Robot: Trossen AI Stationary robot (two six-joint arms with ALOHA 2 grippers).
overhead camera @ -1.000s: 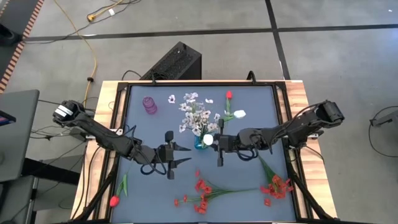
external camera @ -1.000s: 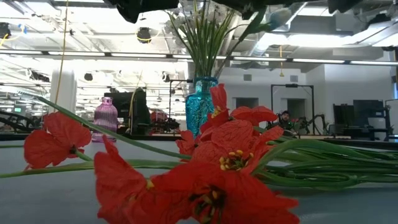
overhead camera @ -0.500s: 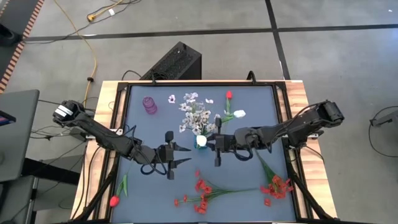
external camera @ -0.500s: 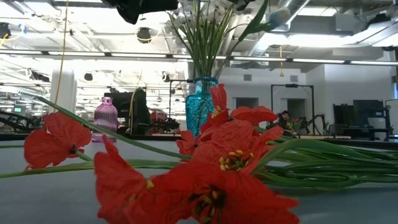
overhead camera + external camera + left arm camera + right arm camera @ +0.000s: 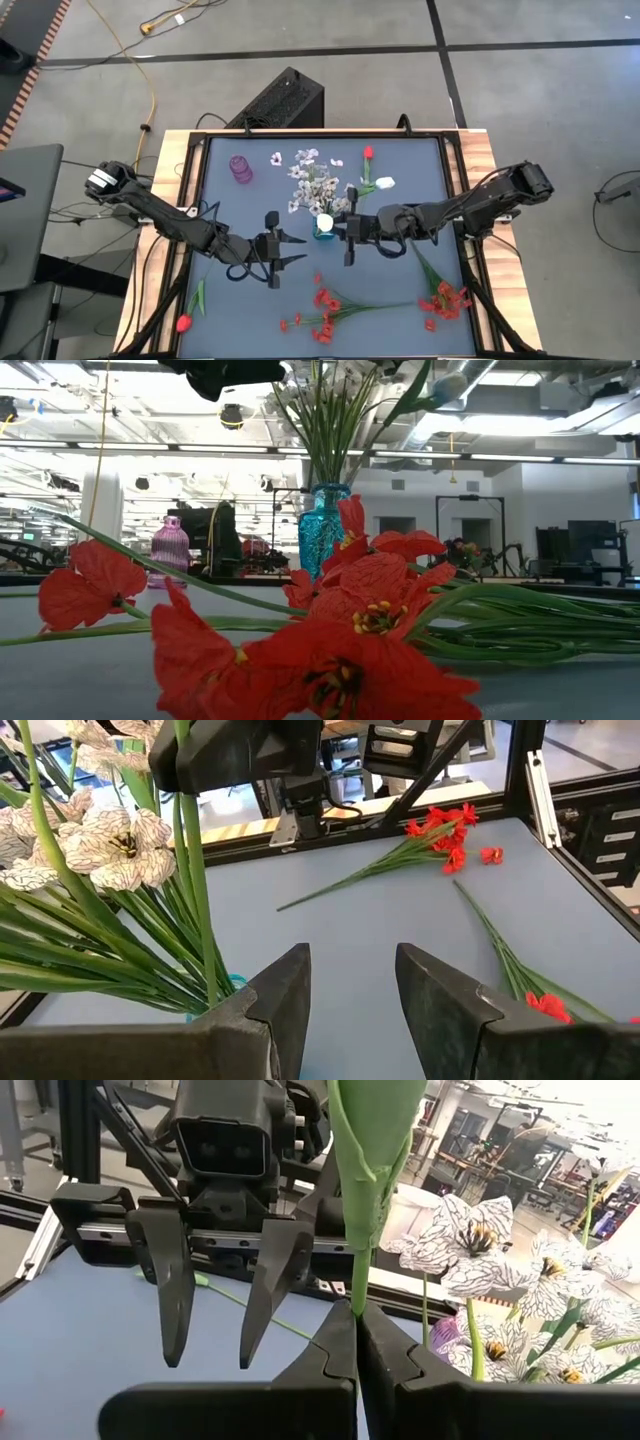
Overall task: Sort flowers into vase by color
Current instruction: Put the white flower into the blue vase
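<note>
**White flowers nearly sorted, red ones not begun**

In the middle of the high view stands the blue vase (image 5: pixel 322 231). It already holds a bunch of white flowers (image 5: pixel 313 186), which fan out toward the top of the frame. The low view shows their green stems going down into the blue vase near the top middle.

The right gripper (image 5: pixel 346 232) is just to the right of the blue vase. Its fingers are squeezed tight on one green stem (image 5: pixel 357 1240), as the right wrist view shows. I think this is a white tulip (image 5: pixel 324 222), because a white bloom sits right over the vase mouth. It looks like it is going in now, but I cannot tell if the stem is inside yet.

The left gripper (image 5: pixel 276 250) waits to the lower left of the blue vase. Its fingers are spread apart and hold nothing.

A lot is left, I think. The pink vase (image 5: pixel 241 169) at the upper left shows no flowers in it. Red sprays (image 5: pixel 325 308) lie at the bottom middle, and more red sprays (image 5: pixel 443 296) at the lower right. One red tulip (image 5: pixel 184 322) lies at the lower left, and another red tulip (image 5: pixel 368 153) at the top middle. A white bloom (image 5: pixel 385 183) near it leans out of the blue vase, and small pale blooms (image 5: pixel 276 158) lie nearby.
</note>
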